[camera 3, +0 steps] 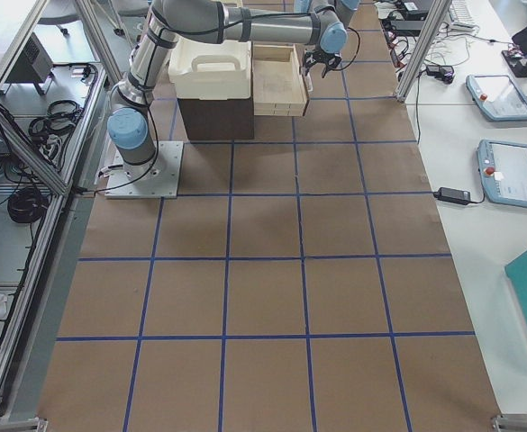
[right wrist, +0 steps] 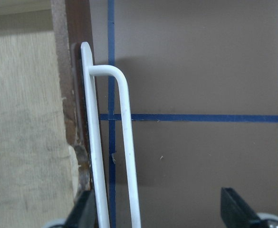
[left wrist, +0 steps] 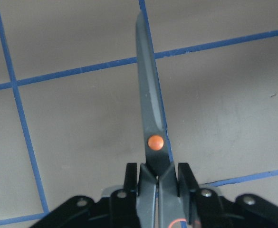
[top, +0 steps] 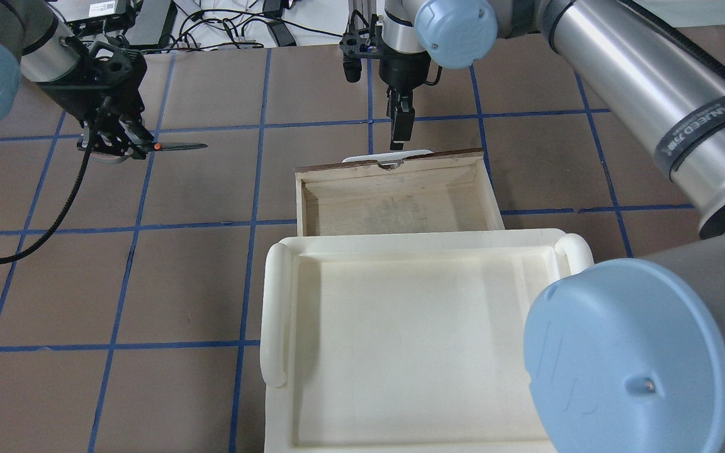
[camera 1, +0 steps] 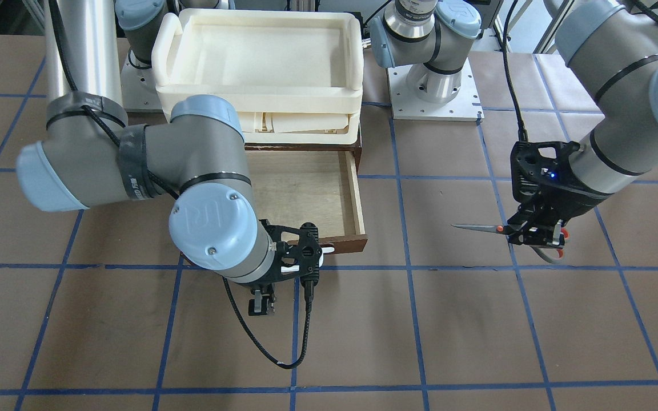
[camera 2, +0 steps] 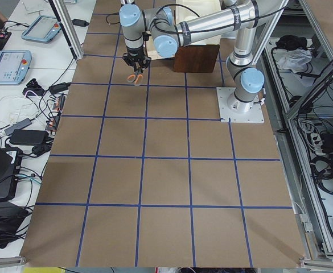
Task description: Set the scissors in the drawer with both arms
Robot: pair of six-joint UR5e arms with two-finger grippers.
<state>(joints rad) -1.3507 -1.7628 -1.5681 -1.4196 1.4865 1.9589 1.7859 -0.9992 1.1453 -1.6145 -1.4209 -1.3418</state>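
You are working in a robotics lab, not a home or a shop. Your table [camera 2: 166, 182] is covered in brown paper ruled into squares with blue tape [camera 2: 166, 157]. The left arm [camera 1: 620, 68] and the right arm [camera 1: 192, 160] are bolted to it on metal base plates [camera 2: 241, 109]. Aluminium frame posts [camera 2: 65, 28] stand along the table's edges. On the white side benches you have teach pendants [camera 2: 9, 65], power bricks and loose cables [camera 2: 15, 122], and more cable bundles [camera 2: 325, 165] lie beside the rig.
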